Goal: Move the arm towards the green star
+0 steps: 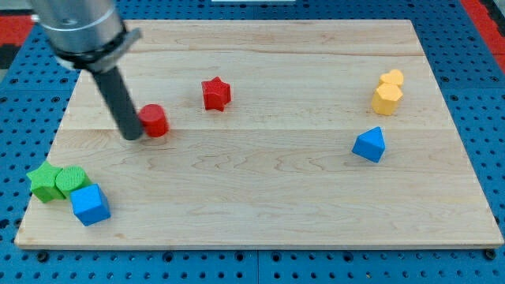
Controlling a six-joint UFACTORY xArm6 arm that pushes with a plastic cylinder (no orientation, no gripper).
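I have my tip down on the wooden tabletop, just to the view's left of the red cylinder and touching it or very nearly so; I cannot tell which. The tool is only a straight dark rod, so it has no jaws to stand apart or together, and it is clamped on nothing. Taking the red cylinder as my landmark, the green star lies well below it and to the view's left, near the tabletop's lower left corner, well apart from my tip. A green cylinder sits touching the star on the star's right side, and a blue cube sits just below that cylinder, touching it, so those 3 form 1 tight cluster. A red star sits near the red cylinder, to its right and slightly higher. Far to the right of the red cylinder, 2 yellow blocks are pressed together, their shapes hard to make out, and a blue block with a peaked top lies just below them.
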